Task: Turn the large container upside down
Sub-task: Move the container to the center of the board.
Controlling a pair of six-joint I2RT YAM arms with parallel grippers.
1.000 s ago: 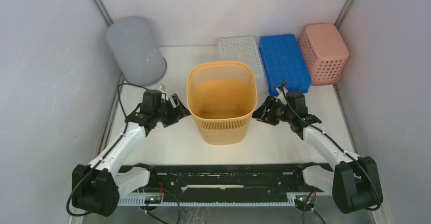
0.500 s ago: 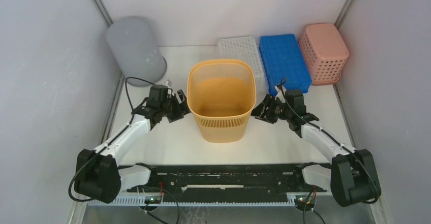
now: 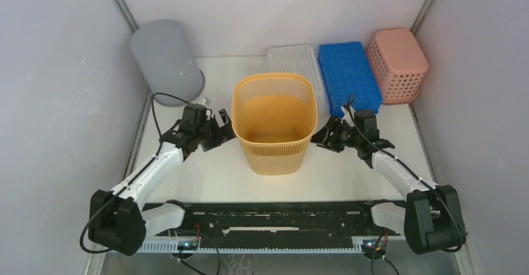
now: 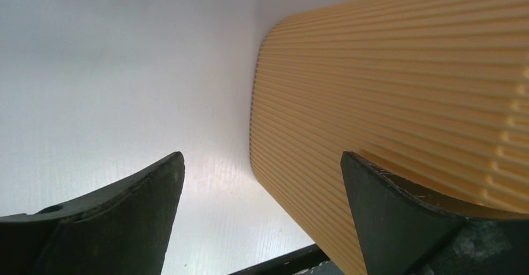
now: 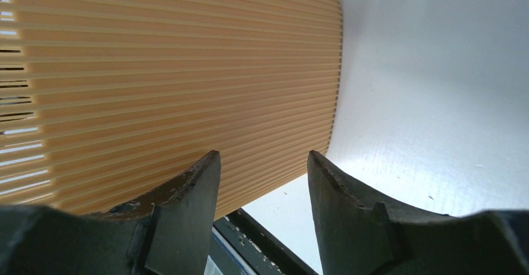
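Top view: the bin (image 3: 274, 156) is standing upright in the middle of the table (image 3: 199, 175), mouth up, now sitting a touch further right than half a second ago. The left gripper (image 3: 223, 131), having climbed since a second ago, is hovering just under the rim at the left wall. The right gripper (image 3: 321, 136) is flanking the right wall. The bin is translucent orange plastic with a rounded-square rim, tapering downward.

Left wrist: the gripper (image 4: 262, 156) is spreading its dark, curved fingers (image 4: 125, 219) wide with nothing between them. One finger is lying along the bin (image 4: 405, 88), whose wall is finely ribbed; whether they touch I cannot tell.

Right wrist: the gripper (image 5: 263, 156) is holding its fingers (image 5: 349, 212) apart by a narrower gap, clasping nothing. The bin (image 5: 174, 82) is showing ribs and open slots over smooth white table (image 5: 436, 100).
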